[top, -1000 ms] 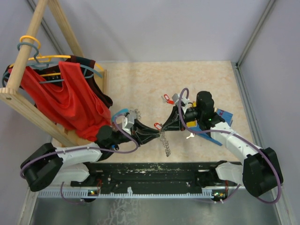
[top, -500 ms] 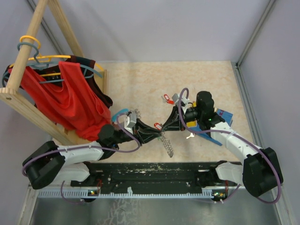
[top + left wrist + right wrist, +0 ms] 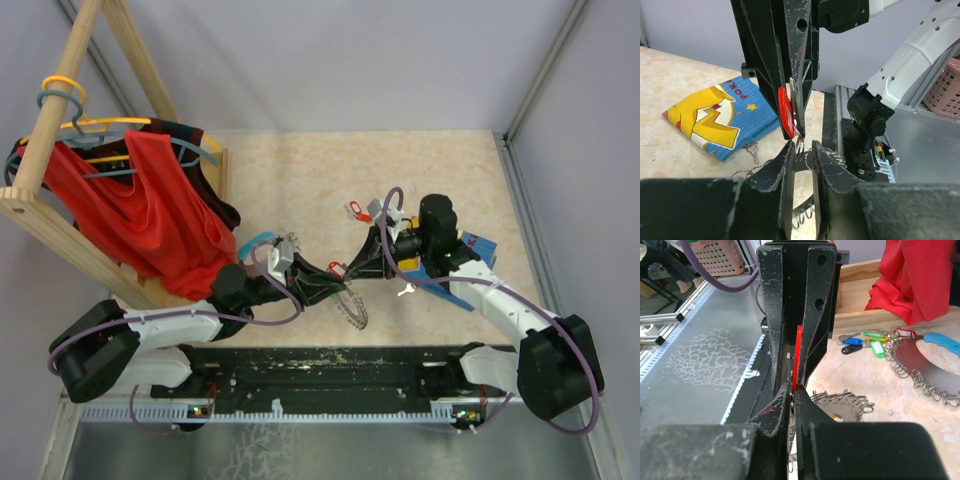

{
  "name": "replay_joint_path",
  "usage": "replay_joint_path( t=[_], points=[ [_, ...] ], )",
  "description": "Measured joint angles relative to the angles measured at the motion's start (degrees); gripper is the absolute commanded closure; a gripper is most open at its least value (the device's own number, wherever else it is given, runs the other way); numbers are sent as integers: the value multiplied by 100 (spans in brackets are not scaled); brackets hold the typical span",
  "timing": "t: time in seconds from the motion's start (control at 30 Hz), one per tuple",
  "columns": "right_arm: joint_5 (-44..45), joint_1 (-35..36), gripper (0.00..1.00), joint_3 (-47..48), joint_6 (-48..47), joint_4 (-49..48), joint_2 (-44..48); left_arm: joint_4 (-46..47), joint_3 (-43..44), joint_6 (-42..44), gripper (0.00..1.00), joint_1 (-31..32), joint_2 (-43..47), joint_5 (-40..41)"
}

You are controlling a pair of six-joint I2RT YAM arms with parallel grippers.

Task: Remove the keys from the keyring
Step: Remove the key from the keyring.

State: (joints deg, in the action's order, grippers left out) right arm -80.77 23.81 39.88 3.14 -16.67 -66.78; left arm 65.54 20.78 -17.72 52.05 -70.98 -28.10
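Right tool is clamped shut on one red-tagged key, raised off the surface. Left tool is slightly open around one keyring, hung below both. Two keys are seen lying loose: one red key, one bare key.

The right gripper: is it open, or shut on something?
Shut on the red key tag. In the right wrist view the right gripper pinches the tag's thin edge, with no gap on either side.

Grey loop-fringed keyring hanging tilted, red-tagged key upright above it, green- and blue-tagged keys lying apart
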Motion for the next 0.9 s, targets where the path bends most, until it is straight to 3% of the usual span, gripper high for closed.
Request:
replay_joint_path(
  t=[0.73, 0.9],
  points=[
    [0, 0, 100, 0, 0, 0, 0, -13, 20, 0, 77, 0, -103, 0],
    [0, 0, 100, 0, 0, 0, 2, -13, 20, 0, 83, 0, -105, 0]
  ],
)
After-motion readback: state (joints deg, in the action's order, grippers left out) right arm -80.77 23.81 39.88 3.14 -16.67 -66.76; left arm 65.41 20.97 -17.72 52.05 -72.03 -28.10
